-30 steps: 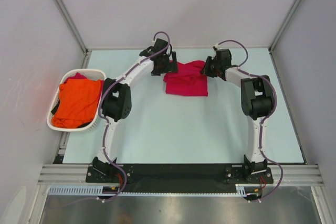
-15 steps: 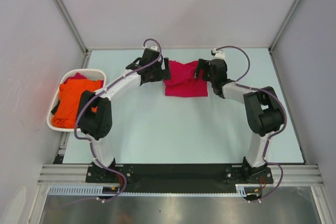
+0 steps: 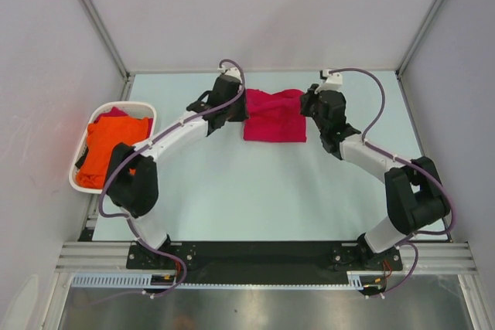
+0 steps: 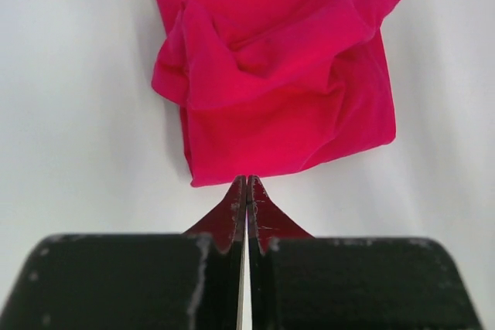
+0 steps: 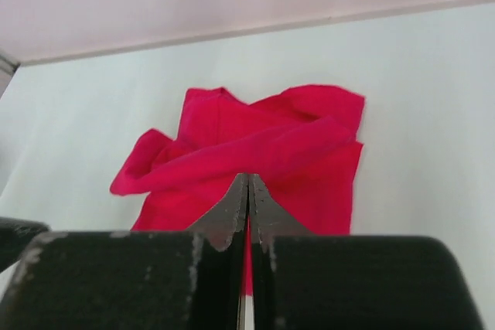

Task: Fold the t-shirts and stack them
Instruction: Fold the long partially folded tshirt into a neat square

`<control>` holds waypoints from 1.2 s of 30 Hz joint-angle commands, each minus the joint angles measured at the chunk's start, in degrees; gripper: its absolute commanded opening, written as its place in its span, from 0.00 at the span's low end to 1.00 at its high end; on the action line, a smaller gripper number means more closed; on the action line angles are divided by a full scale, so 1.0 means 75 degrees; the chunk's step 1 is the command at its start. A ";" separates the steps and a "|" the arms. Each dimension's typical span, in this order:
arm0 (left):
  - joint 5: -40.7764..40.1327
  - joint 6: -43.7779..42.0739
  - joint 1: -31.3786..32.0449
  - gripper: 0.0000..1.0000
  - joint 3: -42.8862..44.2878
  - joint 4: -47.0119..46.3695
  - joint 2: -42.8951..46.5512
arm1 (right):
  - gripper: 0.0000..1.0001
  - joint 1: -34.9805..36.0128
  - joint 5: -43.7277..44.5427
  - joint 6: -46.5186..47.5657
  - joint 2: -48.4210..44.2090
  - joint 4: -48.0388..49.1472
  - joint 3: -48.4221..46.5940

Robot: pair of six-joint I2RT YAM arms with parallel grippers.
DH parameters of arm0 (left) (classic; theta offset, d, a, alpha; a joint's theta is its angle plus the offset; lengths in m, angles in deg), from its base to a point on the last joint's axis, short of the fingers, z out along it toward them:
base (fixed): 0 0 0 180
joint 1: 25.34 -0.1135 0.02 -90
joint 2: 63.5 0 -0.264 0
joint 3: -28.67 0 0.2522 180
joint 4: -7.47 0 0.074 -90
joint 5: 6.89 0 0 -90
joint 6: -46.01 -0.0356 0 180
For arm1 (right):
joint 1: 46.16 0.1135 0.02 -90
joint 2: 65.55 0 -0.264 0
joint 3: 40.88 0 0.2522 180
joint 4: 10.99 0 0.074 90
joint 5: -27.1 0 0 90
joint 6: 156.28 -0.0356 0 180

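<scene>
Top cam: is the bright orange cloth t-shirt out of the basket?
No, the bright orange cloth t-shirt lies inside the white oval plastic basket.

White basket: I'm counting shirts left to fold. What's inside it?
An orange t-shirt fills the white basket, with a scrap of crimson cloth at its far rim. Anything beneath the orange t-shirt is covered.

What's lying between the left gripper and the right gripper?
The crumpled crimson cloth t-shirt, with the left gripper and right gripper at its sides, seen in the top view.
</scene>
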 commanded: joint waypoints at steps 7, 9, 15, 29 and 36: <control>0.1005 0.0116 0.0091 0.00 0.1298 -0.0493 -0.1685 | 0.00 0.0036 -0.1696 -0.0172 0.1256 -0.0712 -0.1052; 0.0970 0.0104 0.0091 0.00 0.1615 -0.0365 -0.2082 | 0.00 -0.0023 -0.1873 -0.0207 0.1584 -0.0830 -0.1241; 0.0233 0.0069 -0.0002 0.00 0.2809 -0.0188 -0.2787 | 0.00 -0.0105 -0.2179 -0.0137 0.2450 -0.0994 -0.2049; 0.0160 0.0338 -0.0623 0.00 0.7182 0.1733 -0.5494 | 0.00 -0.0187 -0.1618 -0.0008 0.4795 -0.2118 -0.4709; 0.0325 0.0269 -0.0694 0.00 0.4621 0.0379 -0.3321 | 0.00 -0.0176 -0.0318 0.0284 0.6166 -0.3080 -0.6947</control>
